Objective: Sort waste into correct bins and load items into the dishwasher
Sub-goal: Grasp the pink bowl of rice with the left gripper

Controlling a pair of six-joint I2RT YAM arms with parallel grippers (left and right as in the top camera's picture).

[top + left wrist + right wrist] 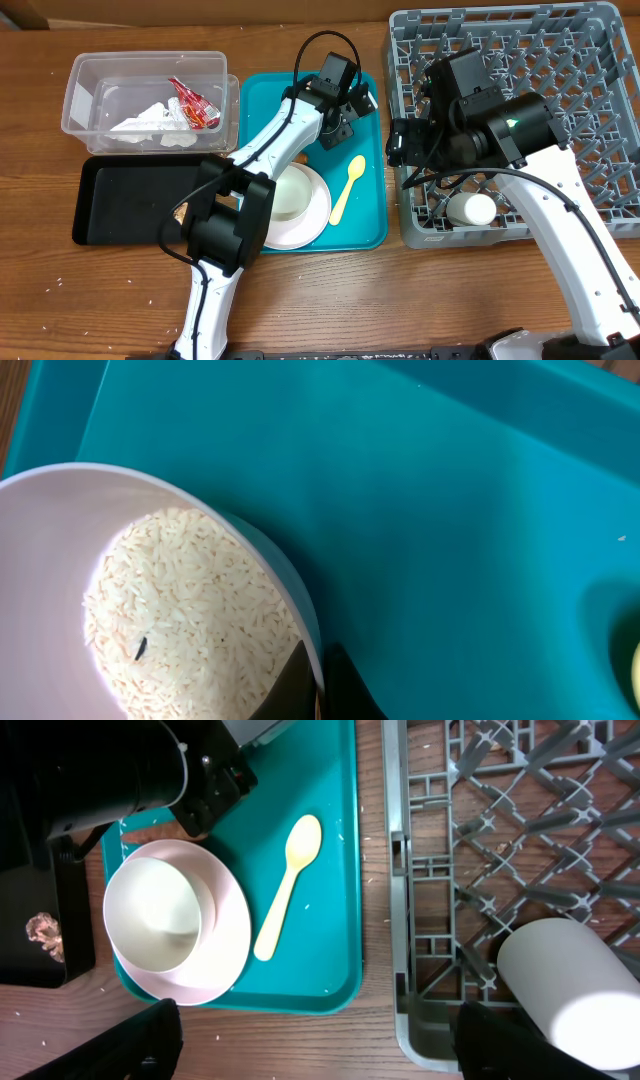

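Left gripper (320, 696) clamping bowl (50, 560) rim, rice (190, 610) inside

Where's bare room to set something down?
Free: black tray, left of the crumbs; dish rack, top right in the overhead view, away from the cup and right arm. Crowded: teal tray, holding bowl on plate and spoon, left arm across it.

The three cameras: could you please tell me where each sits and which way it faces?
Overhead: above the table, facing down; left arm, right arm show.
Left wrist: close over the teal tray, facing a bowl of rice; both fingertips show.
Right wrist: above tray and dish rack, facing down; both fingers show.
Overhead and right wrist share spoon and cup.
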